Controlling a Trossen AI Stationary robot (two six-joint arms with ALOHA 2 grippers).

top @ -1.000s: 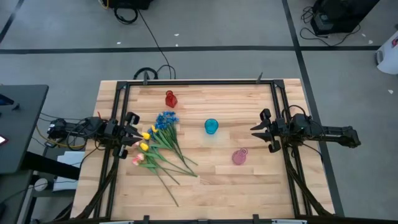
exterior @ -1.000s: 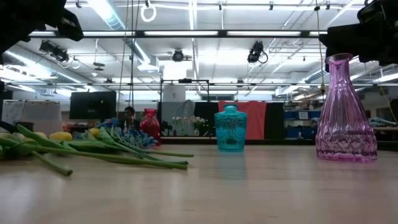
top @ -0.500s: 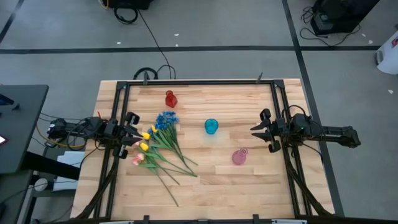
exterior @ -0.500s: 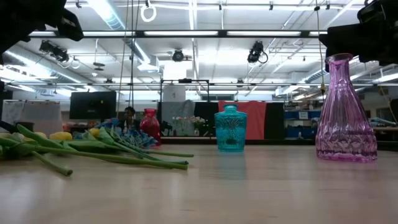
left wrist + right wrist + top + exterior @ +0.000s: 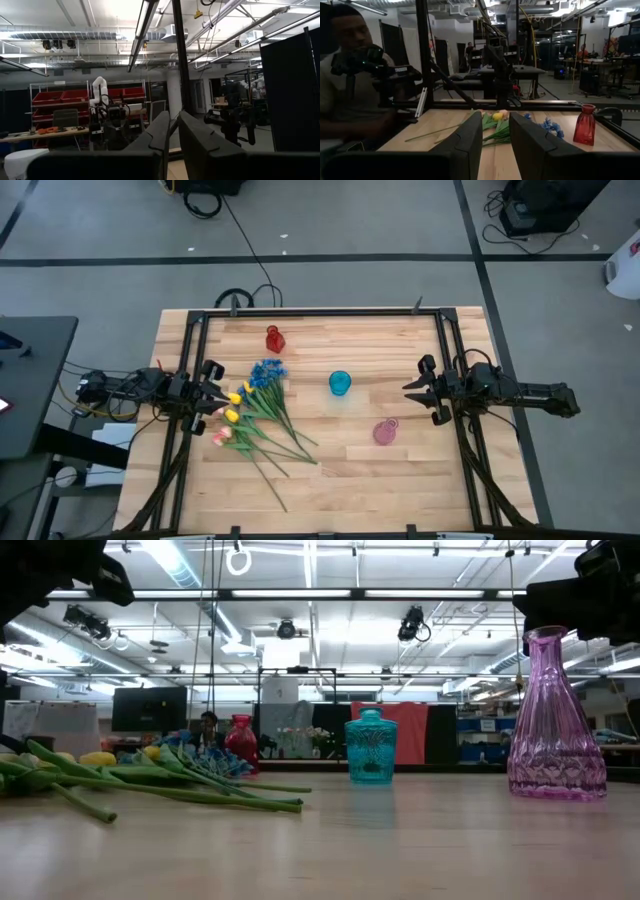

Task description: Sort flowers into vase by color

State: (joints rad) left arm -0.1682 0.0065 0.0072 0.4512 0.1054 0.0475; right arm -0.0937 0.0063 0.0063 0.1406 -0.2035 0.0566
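Low view, nearest first: bare bench (image 5: 400, 840) planks fill the lower frame. At lower left the flowers (image 5: 150, 780) lie flat in a loose bundle, green stems pointing toward frame centre, yellow tulip heads at the far left edge and the blue spray behind them. At right stands the pink vase (image 5: 556, 715), upright and empty. Farther back, at centre, is the blue vase (image 5: 371, 746), upright; farther still, left of centre, is the red vase (image 5: 241, 743), just behind the blue blossoms. A person sits in the room beyond, left of the red vase. High view: flowers (image 5: 255, 415) lie on the left half of the bench (image 5: 330, 480), blue spray uppermost, yellow tulips at mid-left, pink tulips lowest, stems fanning toward lower right. Red vase (image 5: 274, 339) is in the upper left of the bench, blue vase (image 5: 340, 383) at centre, pink vase (image 5: 385, 432) lower right of centre; all three are well apart and none holds a flower. Left gripper (image 5: 222, 398) hovers at the bench's left edge, just beside the yellow tulip heads, its fingers nearly together with only a narrow slit between them, grasping nothing. Right gripper (image 5: 408, 391) hovers at mid-right, near the pink vase, with its fingers parted and grasping nothing.
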